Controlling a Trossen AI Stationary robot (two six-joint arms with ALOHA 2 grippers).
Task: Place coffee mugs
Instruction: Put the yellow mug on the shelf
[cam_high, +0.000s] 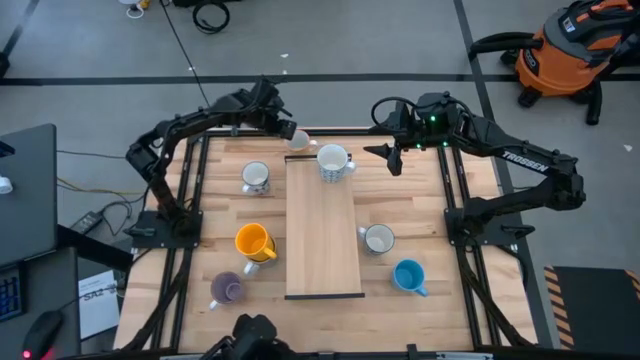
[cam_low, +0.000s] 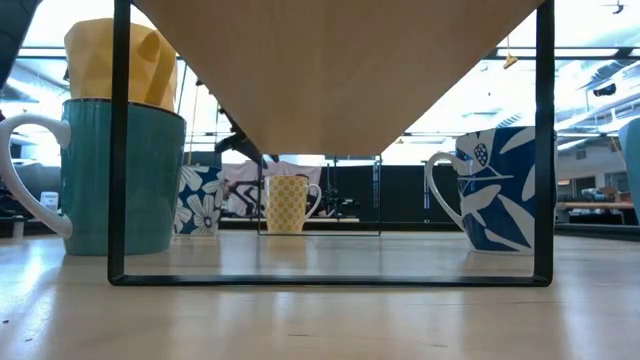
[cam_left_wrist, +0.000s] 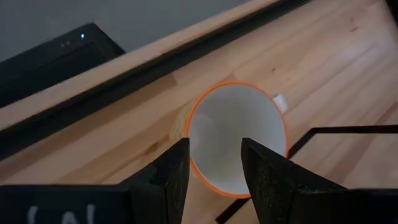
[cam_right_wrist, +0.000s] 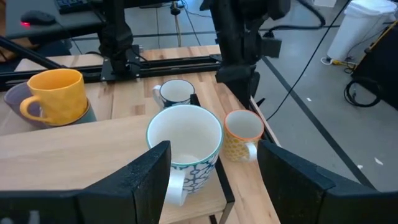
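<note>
i'm looking down on a wooden table (cam_high: 200, 215) with a raised wooden board (cam_high: 323, 235) running down its middle. my left gripper (cam_high: 283, 128) is at the far edge of the table, just left of the board's far end, with its fingers (cam_left_wrist: 163, 177) part open above a small orange-rimmed mug (cam_left_wrist: 236, 140); the fingertips are still above the rim. in the low view this mug (cam_low: 288, 203) stands upright on the table, cream with a yellow pattern. my right gripper (cam_high: 396, 157) hangs beyond the board's far right corner with its fingers wide apart, holding nothing. just ahead of it a white mug with a blue pattern (cam_right_wrist: 185, 149) stands on the far end of the board. a second white patterned mug (cam_high: 256, 177) stands on the table left of the board. nearer me on the left are a yellow-orange mug (cam_high: 252, 242) and a purple mug (cam_high: 227, 289), close together. right of the board are a dark blue mug with white leaves (cam_high: 378, 239) and a bright blue mug (cam_high: 408, 275).
</note>
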